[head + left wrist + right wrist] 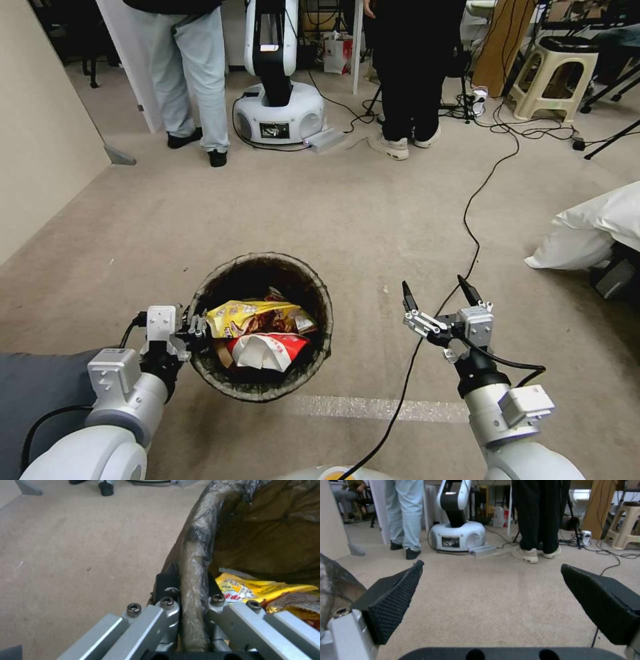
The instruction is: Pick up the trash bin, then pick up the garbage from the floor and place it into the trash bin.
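The trash bin, round and lined with a dark bag over its rim, hangs just above the carpet in front of me. My left gripper is shut on the bin's left rim, one finger outside and one inside the wall. Garbage lies inside the bin: a yellow snack wrapper and a crumpled red-and-white carton. My right gripper is open to the right of the bin, holding nothing, with bare carpet between its black pads.
A black cable runs across the carpet under the right gripper. White pillows lie at the right. Another robot's white base, two standing people and a beige stool are at the back. A wall is on the left.
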